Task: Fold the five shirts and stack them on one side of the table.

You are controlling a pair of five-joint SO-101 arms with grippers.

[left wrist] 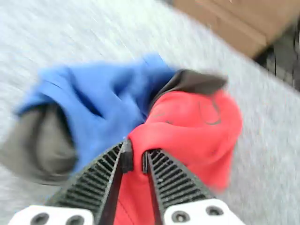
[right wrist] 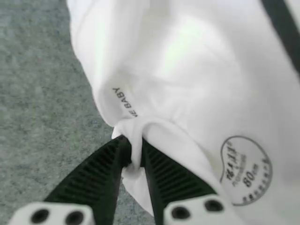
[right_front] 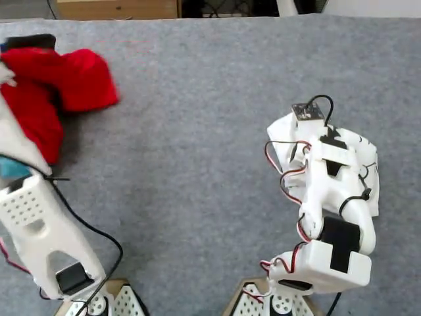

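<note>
**Two arms at the table, each gripping a shirt.** The grey table (right_front: pixel 197 118) serves as the reference surface.

The left gripper (left wrist: pixel 136 149) has its jaws drawn close together, pinching a fold of the red shirt (left wrist: pixel 192 126) between the ribbed black fingers (left wrist: pixel 166 176). This shirt is held up, crumpled, above the table's far left corner. The left arm (right_front: pixel 39 224) runs along the table's left edge toward it.

In the left wrist view, a blue shirt (left wrist: pixel 103 96) shows beside the red shirt. A grey garment (left wrist: pixel 40 147) sits at the blue shirt's outer side. A dark garment (left wrist: pixel 194 82) shows where red and blue meet.

The right gripper (right wrist: pixel 135 143) is closed on a bunched edge of the white shirt (right wrist: pixel 187 61), with the cloth squeezed into a narrow ridge between the jaws. The white shirt lies on the table's near right part, largely beneath the folded right arm (right_front: pixel 329 217). Its printed size mark faces the wrist camera.

Wooden furniture (right_front: pixel 118 8) stands beyond the table's far edge.
</note>
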